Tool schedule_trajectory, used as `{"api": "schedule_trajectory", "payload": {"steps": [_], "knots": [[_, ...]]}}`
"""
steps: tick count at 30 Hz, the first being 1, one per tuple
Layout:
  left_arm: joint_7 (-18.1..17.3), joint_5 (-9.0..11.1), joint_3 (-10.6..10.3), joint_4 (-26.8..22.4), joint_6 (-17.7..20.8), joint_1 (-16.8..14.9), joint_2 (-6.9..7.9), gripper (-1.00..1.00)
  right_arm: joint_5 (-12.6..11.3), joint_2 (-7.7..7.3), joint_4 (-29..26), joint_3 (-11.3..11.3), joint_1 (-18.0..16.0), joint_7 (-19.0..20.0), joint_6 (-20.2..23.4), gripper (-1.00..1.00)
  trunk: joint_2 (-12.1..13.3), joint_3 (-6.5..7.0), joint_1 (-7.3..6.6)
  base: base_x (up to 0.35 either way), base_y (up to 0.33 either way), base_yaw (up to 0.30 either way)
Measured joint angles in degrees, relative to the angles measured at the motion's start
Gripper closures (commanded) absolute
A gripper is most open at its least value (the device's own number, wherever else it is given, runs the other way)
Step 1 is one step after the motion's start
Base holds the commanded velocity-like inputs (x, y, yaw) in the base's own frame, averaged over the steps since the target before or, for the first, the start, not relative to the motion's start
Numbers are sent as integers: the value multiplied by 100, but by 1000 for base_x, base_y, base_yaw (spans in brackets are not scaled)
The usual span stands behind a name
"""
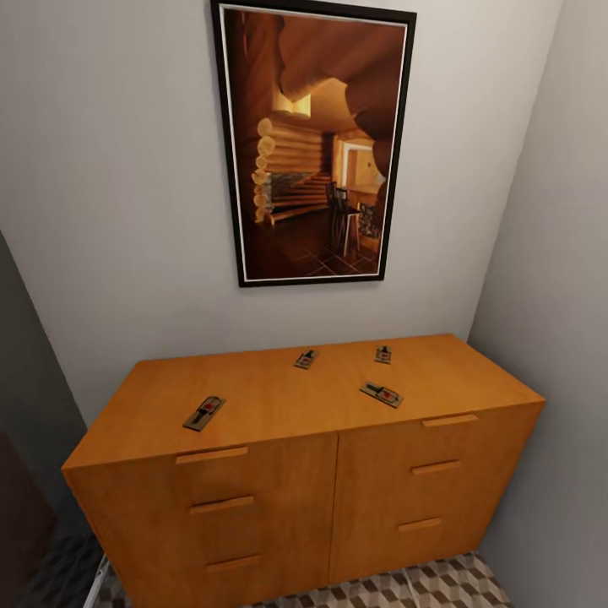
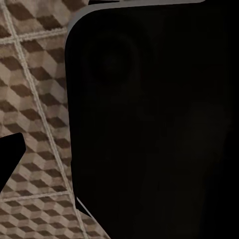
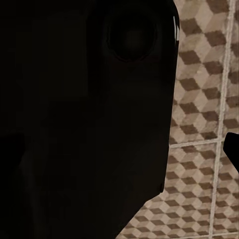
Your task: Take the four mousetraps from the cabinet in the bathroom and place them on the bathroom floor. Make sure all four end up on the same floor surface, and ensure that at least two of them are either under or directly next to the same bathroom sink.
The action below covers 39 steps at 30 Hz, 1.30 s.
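Several mousetraps lie flat on top of the orange-brown cabinet (image 1: 279, 507) in the head view. One mousetrap (image 1: 203, 413) is near the front left edge, one (image 1: 306, 359) at the back middle, one (image 1: 383, 355) at the back right, and one (image 1: 381, 394) at the front right. The cabinet's drawers are all shut. Cube-patterned bathroom floor (image 1: 439, 587) shows below it. Both wrist views look down on the same tiles (image 2: 35, 99) (image 3: 204, 99), each with a black tip at the picture's edge, too little to read a gripper's state. The sink is out of view.
A framed picture (image 1: 312, 139) hangs on the white wall above the cabinet. A wall closes in on the right (image 1: 557, 295) and a dark surface on the left (image 1: 25, 405). A dark part of the robot (image 2: 149, 119) (image 3: 84, 119) blocks much of each wrist view.
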Motion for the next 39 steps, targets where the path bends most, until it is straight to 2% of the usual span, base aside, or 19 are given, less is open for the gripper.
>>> {"api": "schedule_trajectory", "payload": {"steps": [39], "knots": [[0,-2,-9,0,3,0,-8,-100,0,-21,-1,-7,0,-3,-7,-100,0,0,1,3,0,0]]}}
